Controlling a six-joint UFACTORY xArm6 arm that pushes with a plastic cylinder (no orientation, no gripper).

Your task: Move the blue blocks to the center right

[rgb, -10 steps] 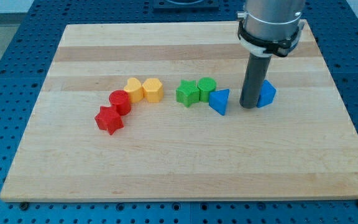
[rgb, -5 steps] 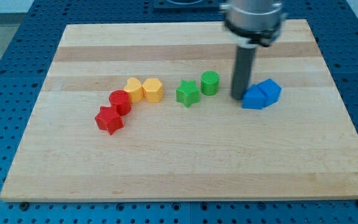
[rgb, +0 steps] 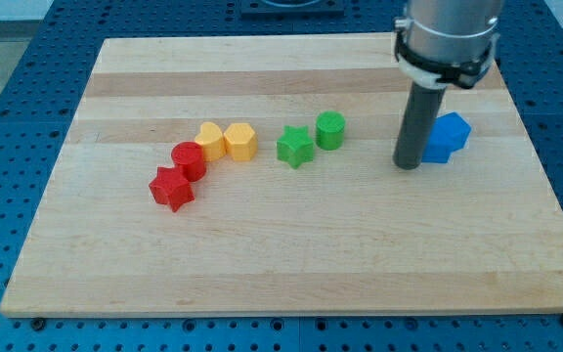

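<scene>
My tip (rgb: 408, 165) rests on the wooden board (rgb: 262, 264), right of centre, at about 3 o'clock from the board's middle. I carry no gripper, only a straight dark rod, so nothing is grasped. The 2 blue blocks sit pressed together just at the tip's 2 o'clock, toward the view's right. The nearer blue block (rgb: 437, 147) touches or nearly touches the rod's side, and its shape is partly hidden by the rod. The farther blue block (rgb: 454, 128) lies against it at its 1 o'clock and looks many-sided; I cannot tell its exact shape.

Well to the tip's 9 o'clock stands the green cylinder (rgb: 329, 129), with the green star (rgb: 294, 146) just beside it at its 8 o'clock. Further toward the view's left, the yellow hexagonal block (rgb: 240, 141) touches the yellow rounded block (rgb: 209, 140), whose shape I cannot make out fully. At that one's 7 o'clock sits the red cylinder (rgb: 188, 159), and the red star (rgb: 172, 188) touches it at its 7 o'clock.
</scene>
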